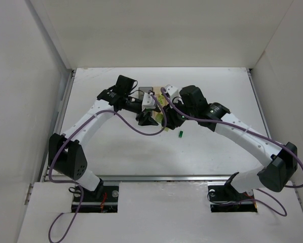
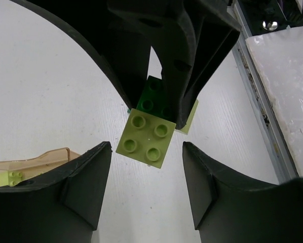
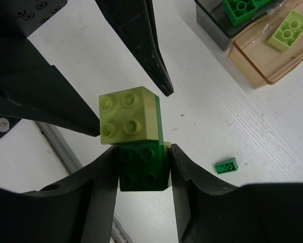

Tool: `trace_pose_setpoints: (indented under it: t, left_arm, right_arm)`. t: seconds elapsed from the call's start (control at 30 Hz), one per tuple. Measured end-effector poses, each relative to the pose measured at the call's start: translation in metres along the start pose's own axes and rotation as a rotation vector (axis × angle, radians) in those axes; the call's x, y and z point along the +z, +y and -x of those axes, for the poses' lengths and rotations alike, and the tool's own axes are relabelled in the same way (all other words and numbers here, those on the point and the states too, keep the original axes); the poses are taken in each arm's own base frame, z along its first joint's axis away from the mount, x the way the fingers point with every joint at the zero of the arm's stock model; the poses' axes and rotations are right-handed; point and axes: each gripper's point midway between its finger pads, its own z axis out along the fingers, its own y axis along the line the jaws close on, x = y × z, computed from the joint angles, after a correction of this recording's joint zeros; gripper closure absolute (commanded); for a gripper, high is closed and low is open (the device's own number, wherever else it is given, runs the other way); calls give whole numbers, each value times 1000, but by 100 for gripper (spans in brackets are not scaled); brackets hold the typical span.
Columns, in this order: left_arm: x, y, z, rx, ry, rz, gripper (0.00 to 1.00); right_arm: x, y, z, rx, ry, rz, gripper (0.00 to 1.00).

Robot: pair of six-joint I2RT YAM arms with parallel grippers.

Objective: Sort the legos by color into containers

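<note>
Legos of two colours are joined into one small stack between the two grippers, over the middle of the table [image 1: 116,152]. The dark green brick [image 3: 141,169] is clamped in the right gripper [image 3: 144,152], whose two fingers press on its left and right sides. The pale yellow-green brick [image 3: 127,117] is attached to it, and its four studs face both wrist cameras.

The left gripper [image 2: 146,147] faces the stack from the opposite side, and its fingers [image 2: 85,187] stand on both sides of the pale yellow-green brick. In the left wrist view a thin strip of table shows between each finger and the brick. So this gripper is released and not yet grasping, though its jaws are very close to the brick.

The dark grey box [image 3: 212,28] and the tan box [image 3: 258,66] stand just beside each other. They are toward the far edge of the table, about halfway between its left and right edges. Bright green bricks [image 3: 237,10] lie in the dark grey box, and a second pale brick [image 3: 292,30] lies in the tan box.

One small green brick [image 3: 226,166] lies loose on the table. It is apart from the boxes, on their near side, and just to the right of the grippers.
</note>
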Motion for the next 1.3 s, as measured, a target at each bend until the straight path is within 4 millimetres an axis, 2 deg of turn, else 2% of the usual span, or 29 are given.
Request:
trace_pose_setpoints:
  t: [0.07, 0.3, 0.37, 0.4, 0.47, 0.53, 0.57, 0.6, 0.8, 1.03, 1.17, 1.3]
  left_arm:
    - [0, -2, -2, 3, 6, -7, 49]
    - [-2, 1, 7, 15, -3, -10, 49]
    - [-2, 1, 8, 18, -6, -9, 54]
    - [-2, 1, 9, 18, -7, -9, 57]
    - [-2, 0, 9, 12, -10, -14, 70]
    - [-2, 0, 8, 9, -7, -16, 85]
    - [-2, -1, 8, 6, -6, -17, 96]
    - [-2, -1, 8, 7, -6, -16, 99]
    - [-3, 0, 6, 5, 5, -10, 100]
    - [-5, 10, -6, -97, 52, 43, 100]
    - [-7, 24, 1, -96, 24, 83, 100]
    - [-8, 30, 1, -96, 32, 109, 100]
  right_arm:
    - [0, 0, 0, 0, 0, 0, 100]
    - [0, 1, 0, 0, 0, 5, 100]
    - [0, 1, 0, 0, 0, 6, 100]
    - [0, 1, 0, 0, 0, 6, 100]
    - [0, 1, 0, 0, -1, 3, 100]
    - [0, 0, 1, -1, -1, 3, 100]
    - [0, 0, 1, -2, -2, 3, 100]
    - [-1, 0, 1, -2, -2, 3, 100]
    - [2, -1, 0, -2, 4, 2, 100]
    - [24, -10, -8, 18, 33, -22, 100]
    - [43, -24, -43, 91, 103, -45, 100]
    - [51, -49, -78, 198, 167, -94, 100]
